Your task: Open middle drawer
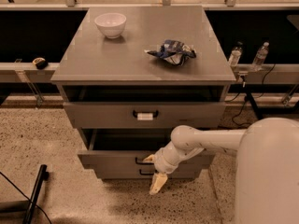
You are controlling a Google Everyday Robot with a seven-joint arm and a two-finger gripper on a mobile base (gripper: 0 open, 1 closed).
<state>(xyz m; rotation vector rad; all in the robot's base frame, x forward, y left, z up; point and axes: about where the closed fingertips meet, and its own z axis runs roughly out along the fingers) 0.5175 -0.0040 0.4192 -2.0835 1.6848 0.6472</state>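
Terrazzo floor point(70, 190) below: my hand point(154, 171), spread wide and gripping nothing, could slip off the handle point(140, 161) of the part-open middle drawer point(110, 160).

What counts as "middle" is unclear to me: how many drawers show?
3: top drawer, pulled out; the middle drawer below, also out; lowest drawer underneath. The tool sits at the middle drawer's front.

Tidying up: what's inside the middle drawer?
Only dark, shadowed interior shows in the middle drawer; contents cannot be told. The upper drawer covers its back; the gripper sits at its front.
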